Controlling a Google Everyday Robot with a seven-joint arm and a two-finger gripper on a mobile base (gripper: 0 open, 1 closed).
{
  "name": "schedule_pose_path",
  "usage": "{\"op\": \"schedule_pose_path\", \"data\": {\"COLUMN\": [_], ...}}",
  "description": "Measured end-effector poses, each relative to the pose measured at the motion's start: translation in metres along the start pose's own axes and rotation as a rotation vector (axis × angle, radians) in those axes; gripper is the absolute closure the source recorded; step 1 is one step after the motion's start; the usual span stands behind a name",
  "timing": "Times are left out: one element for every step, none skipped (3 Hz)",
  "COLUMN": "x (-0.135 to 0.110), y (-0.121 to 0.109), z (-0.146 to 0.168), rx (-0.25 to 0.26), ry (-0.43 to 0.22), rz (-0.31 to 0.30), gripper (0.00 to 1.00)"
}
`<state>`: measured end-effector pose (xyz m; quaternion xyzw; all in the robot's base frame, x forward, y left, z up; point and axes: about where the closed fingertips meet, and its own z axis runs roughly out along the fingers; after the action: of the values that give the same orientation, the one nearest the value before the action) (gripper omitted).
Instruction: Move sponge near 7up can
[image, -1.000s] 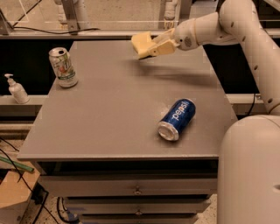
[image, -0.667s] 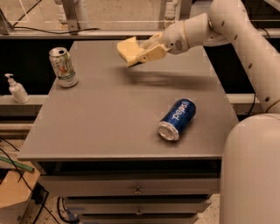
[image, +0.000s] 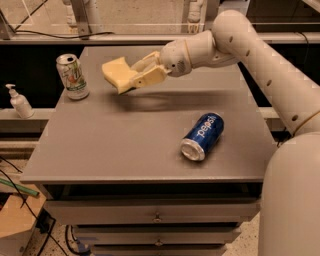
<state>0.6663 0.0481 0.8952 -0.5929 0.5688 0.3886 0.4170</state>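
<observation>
A blue can (image: 202, 136) reading "pepsi" is lying on its side at the counter's (image: 100, 145) four o'clock. The 7up can (image: 73, 76) is standing upright at ten o'clock, with a pump bottle (image: 20, 101) sitting beyond the left edge. The arm (image: 240, 40) is reaching in from two o'clock, its end effector (image: 130, 77) pinching the sponge (image: 116, 72) in the air, at the 7up can's three o'clock.

My white jointed arm (image: 260, 55) reaches in from the right, its tan two-finger pincer (image: 131, 76) clamped on the pale-yellow soft sponge (image: 115, 72) above the grey desk (image: 100, 145).
</observation>
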Motion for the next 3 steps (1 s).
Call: {"op": "schedule_pose_path", "data": {"x": [0.005,0.013,0.017], "y": [0.012,0.018,0.024], "z": [0.031,0.052,0.063], "rx": [-0.055,-0.080,-0.088], "ry": [-0.031,-0.033,-0.028], "rz": [0.027,0.055,0.063], "gripper": [0.82,0.58,0.35]}}
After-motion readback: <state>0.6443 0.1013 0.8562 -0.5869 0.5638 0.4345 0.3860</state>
